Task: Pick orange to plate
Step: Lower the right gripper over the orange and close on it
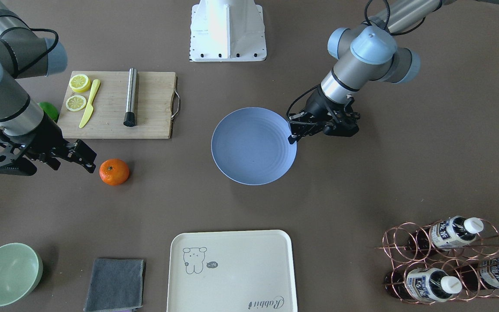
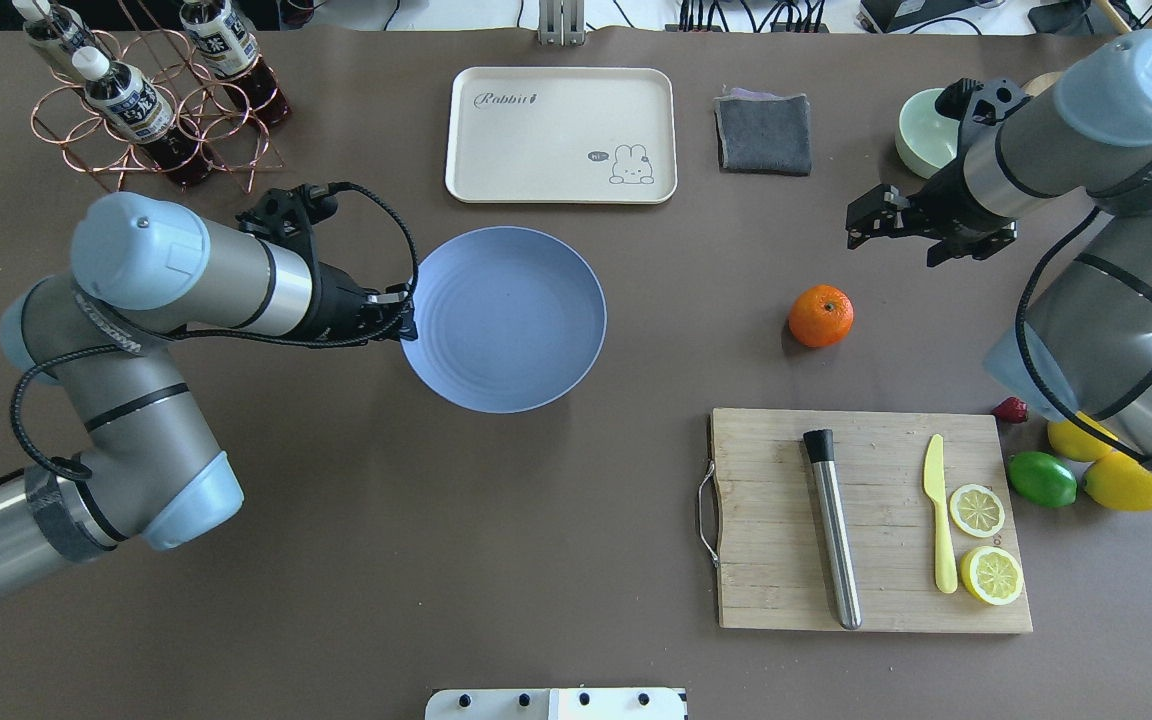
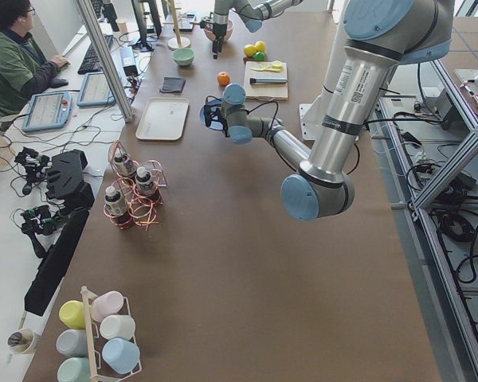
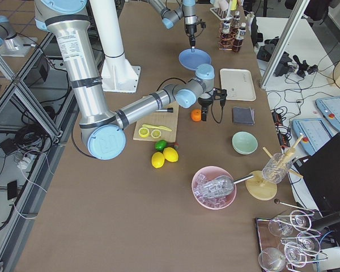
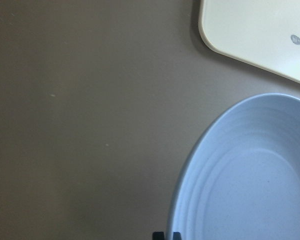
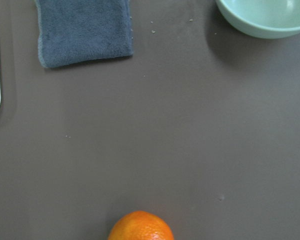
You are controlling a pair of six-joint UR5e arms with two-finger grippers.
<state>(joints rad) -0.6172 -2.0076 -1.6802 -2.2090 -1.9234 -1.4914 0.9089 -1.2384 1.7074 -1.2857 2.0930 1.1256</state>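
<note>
Beside the cutting board (image 2: 766,520), on the bare worktop, the orange (image 2: 820,315) sits well apart from the plate (image 2: 506,320). My right tool (image 2: 854,228) hovers near it, spread wide and empty. I judge this the approach; next I must centre over the fruit and descend.

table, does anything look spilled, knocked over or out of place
Nothing stands out. The orange sits whole on the bare table, the plate is held up empty in my left tool, the lemon halves lie on the cutting board, and nothing looks spilled.
</note>
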